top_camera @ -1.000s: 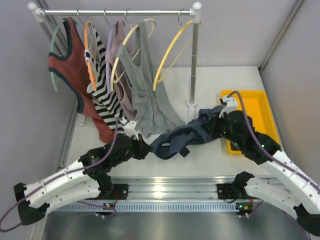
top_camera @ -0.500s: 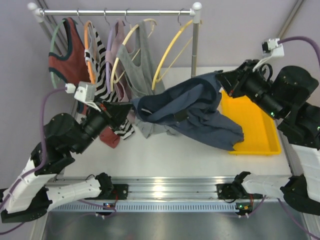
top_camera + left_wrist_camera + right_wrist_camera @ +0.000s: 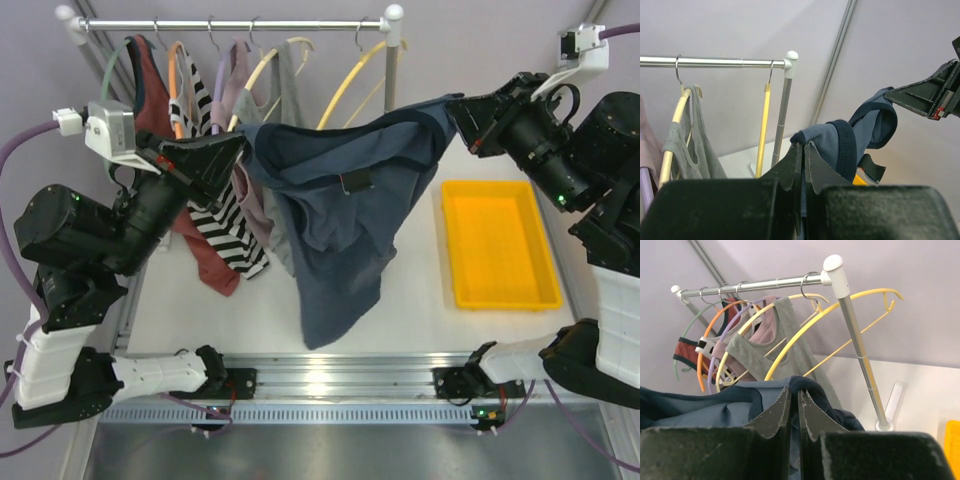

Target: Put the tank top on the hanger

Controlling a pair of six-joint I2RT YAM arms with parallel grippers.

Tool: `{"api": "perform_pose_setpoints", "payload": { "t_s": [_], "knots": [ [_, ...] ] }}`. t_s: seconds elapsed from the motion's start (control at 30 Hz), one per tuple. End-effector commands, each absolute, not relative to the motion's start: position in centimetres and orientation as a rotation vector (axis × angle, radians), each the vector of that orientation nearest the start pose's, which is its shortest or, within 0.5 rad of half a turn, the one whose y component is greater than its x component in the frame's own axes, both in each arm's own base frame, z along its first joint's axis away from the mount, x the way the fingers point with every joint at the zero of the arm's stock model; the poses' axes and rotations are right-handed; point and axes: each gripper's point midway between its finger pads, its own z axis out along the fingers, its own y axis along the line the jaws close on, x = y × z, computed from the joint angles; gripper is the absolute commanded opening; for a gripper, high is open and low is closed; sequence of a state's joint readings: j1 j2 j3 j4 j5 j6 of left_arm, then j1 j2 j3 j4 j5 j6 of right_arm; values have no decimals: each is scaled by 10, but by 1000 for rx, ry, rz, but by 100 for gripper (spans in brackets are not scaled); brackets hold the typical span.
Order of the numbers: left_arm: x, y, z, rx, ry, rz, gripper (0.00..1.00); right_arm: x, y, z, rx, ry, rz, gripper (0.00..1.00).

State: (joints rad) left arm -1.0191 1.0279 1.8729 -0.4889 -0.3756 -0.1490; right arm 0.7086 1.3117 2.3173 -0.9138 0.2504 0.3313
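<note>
Left tool point(image 3: 240, 148), right tool point(image 3: 452, 110) raised, tank top point(image 3: 335, 200)

Catalogue entry: readable text, labels, brands, numbers, signs.

Result: 0 legible items in any view.

Candidates checked:
1. Small dark tag point(image 3: 352, 182) on the slate-blue tank top point(image 3: 335, 235), just below the tank top's upper edge. Any print on it is too small to read.
2. Small red-and-white patch point(image 3: 940, 111) on the finger body of the right gripper point(image 3: 892, 96), to the right of the tank top in the left wrist view. No characters can be made out.
</note>
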Motion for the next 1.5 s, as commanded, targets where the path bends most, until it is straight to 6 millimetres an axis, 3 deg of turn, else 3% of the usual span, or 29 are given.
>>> {"api": "perform_pose_setpoints", "payload": {
  "t_s": [0.0,0.13,0.17,0.23,0.27,0.3,0.33,0.37,0.4,0.43,0.47,0.5,0.53,0.57,0.63,0.67,0.7,0.77,0.8,0.83,0.87,1.0,1.03,1.23,1.47],
  "knots": [
    [171,-161,635,187,1171,-778,0,236,147,605,-36,1460,612,0],
    [174,-164,620,190,1214,-775,0,233,142,594,-26,1482,605,0],
    [173,-163,617,186,1220,-779,0,237,145,579,-30,1522,586,0],
    [179,-173,593,190,1279,-778,0,229,138,566,-8,1547,595,0],
    [177,-170,585,184,1293,-784,0,237,145,533,-21,1628,568,0],
    [183,-181,559,187,1356,-783,0,235,146,517,-4,1663,579,0],
    [184,-184,545,179,1387,-788,0,234,146,500,1,1698,577,0],
    [180,-179,534,166,1401,-807,0,229,143,462,2,1769,556,0],
    [185,-193,495,162,1490,-817,0,225,142,442,35,1810,569,0],
    [184,-196,476,158,1530,-830,0,221,141,421,42,1850,570,0],
    [179,-192,461,140,1551,-858,0,213,137,379,47,1925,550,0],
    [181,-204,413,123,1655,-869,0,208,137,359,85,1964,572,0],
    [174,-204,397,116,1683,-908,0,197,136,320,76,2042,570,0],
    [173,-212,349,91,1787,-914,0,191,136,302,112,2079,588,0],
    [167,-219,312,76,1863,-955,0,178,137,270,123,2139,630,0],
    [160,-223,299,80,1884,-1003,0,175,141,236,124,2211,616,0],
    [159,-229,266,56,1942,-1011,0,170,147,223,135,2250,648,0],
    [159,-235,244,51,1980,-1018,0,173,156,193,135,2304,654,0],
    [158,-239,227,74,2013,-1009,0,174,159,185,137,2324,650,0],
    [160,-244,226,80,2004,-1014,0,179,159,179,144,2329,627,0],
    [163,-250,212,102,2042,-981,0,185,162,165,146,2371,581,0],
    [179,-266,192,160,2068,-910,0,220,174,152,135,2393,493,0],
    [182,-270,181,173,2099,-892,0,230,172,141,162,2424,457,0],
    [203,-267,150,137,2154,-883,0,272,165,126,286,2410,475,3],
    [217,-251,131,100,2191,-860,0,277,173,127,328,2385,563,19]
  ]
}}
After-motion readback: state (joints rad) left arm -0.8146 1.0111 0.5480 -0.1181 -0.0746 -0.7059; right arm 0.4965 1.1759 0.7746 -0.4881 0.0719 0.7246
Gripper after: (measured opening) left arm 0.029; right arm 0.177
